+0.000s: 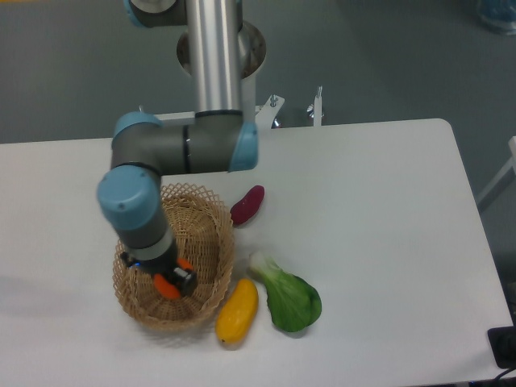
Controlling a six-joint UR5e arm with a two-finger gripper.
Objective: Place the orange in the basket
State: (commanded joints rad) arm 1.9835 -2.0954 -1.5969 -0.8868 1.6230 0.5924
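Now, position: the gripper (168,278) hangs over the lower middle of the basket (212,216), at lower left of the frame, its tip down inside the rim line.
Orange: the orange (167,285) shows as a bright patch at the gripper's tip, over the basket floor; whether it touches the weave I cannot tell.
Gripper state: clamped on the orange, with orange skin showing on both sides of the dark gripper body.
Risk one: letting go from height looks like the main worry, since a round fruit could bounce or roll on the shallow weave and hop the low rim.
Risk two: going lower could press the gripper into the wicker and shove the light basket across the bench (387,201).
Risk three: the yellow fruit (237,310) lies against the basket's lower right edge, so a nudged basket would push it along; the leafy green vegetable (289,297) and the purple-red piece (247,204) sit just beside.
Writing: no brand, label or lettering can be read anywhere, on arm, basket or bench.
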